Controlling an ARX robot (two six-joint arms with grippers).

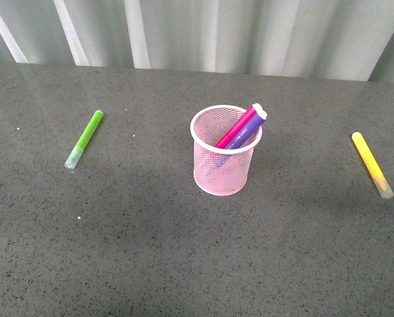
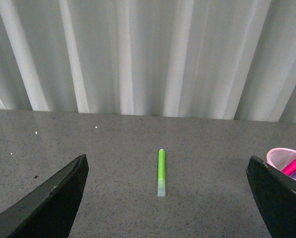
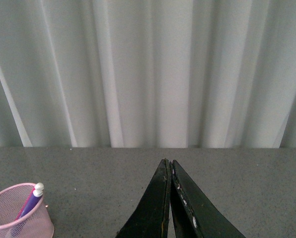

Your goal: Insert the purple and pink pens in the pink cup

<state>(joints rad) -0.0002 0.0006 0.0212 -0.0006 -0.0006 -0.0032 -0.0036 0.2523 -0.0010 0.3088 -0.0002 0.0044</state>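
Observation:
The pink cup [image 1: 225, 153] stands upright in the middle of the grey table. The pink pen [image 1: 237, 129] and the purple pen [image 1: 249, 127] stand inside it, leaning to the right with their tops above the rim. The cup also shows in the left wrist view [image 2: 283, 157] and in the right wrist view [image 3: 20, 213]. My left gripper [image 2: 165, 171] is open and empty, well away from the cup. My right gripper [image 3: 168, 163] is shut and empty, with the cup off to one side. Neither arm shows in the front view.
A lime green pen [image 1: 84, 139] lies on the table at the left; it also shows between the open left jaws [image 2: 161, 172], further off. A yellow pen [image 1: 372, 164] lies at the right. A white curtain [image 1: 203, 33] hangs behind the table.

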